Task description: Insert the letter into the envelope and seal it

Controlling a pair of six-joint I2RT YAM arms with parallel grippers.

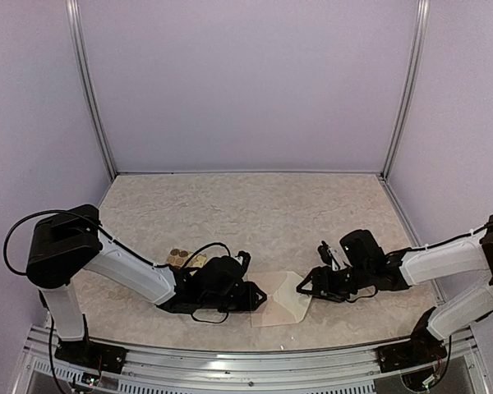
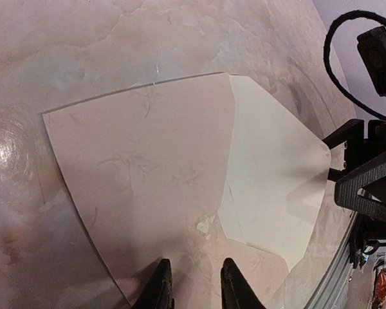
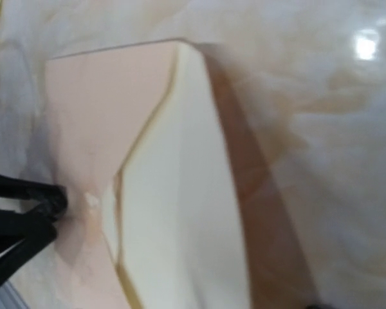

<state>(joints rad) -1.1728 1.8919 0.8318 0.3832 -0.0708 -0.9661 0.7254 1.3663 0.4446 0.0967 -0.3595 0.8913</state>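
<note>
Envelope [image 1: 279, 308] is laid flat on table [image 1: 255, 213], near front edge, btw. the two grippers. Flap [image 2: 270, 180] is folded out to the right, cream inside shown. L gripper [image 2: 196, 286] is set low at envelope's left edge. Its fingers are seen slightly apart w/ a narrow gap, and nothing is pinched btw. them. R gripper [image 1: 304, 286] is placed at flap's tip, jaws spread; whether tip is touched can't be told. Sticker sheet [image 1: 183, 258] is seen farther back on the left, apart from envelope.
</note>
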